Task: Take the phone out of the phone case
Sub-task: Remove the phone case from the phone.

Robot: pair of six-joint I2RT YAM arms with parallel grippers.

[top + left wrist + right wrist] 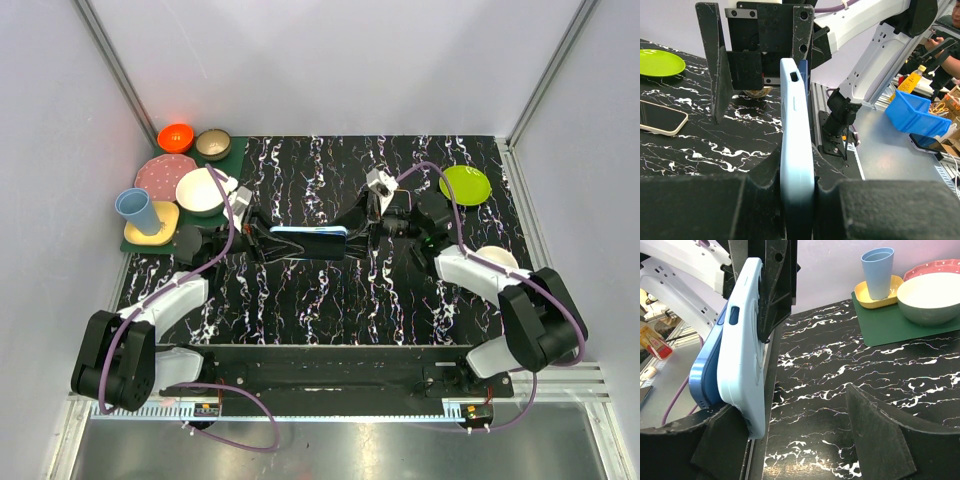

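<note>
The light blue phone case (310, 240) hangs on edge above the middle of the table, between the two arms. My left gripper (799, 200) is shut on one end of the case (796, 150). In the right wrist view the darker blue phone (707, 365) stands partly out of the case (742, 340) along its left side. My right gripper (800, 440) is open wide at the case's other end. That end rests against its left finger (720, 440), while the right finger (880, 435) stands well apart. From above, the right gripper (365, 225) sits just right of the case.
On a green mat (235, 160) at the back left stand an orange bowl (176, 137), a brown bowl (213, 144), a pink plate (163, 175), a white bowl (200, 190) and a blue cup (137, 210). A green plate (465, 184) lies back right. A cream-rimmed phone (660, 117) lies flat.
</note>
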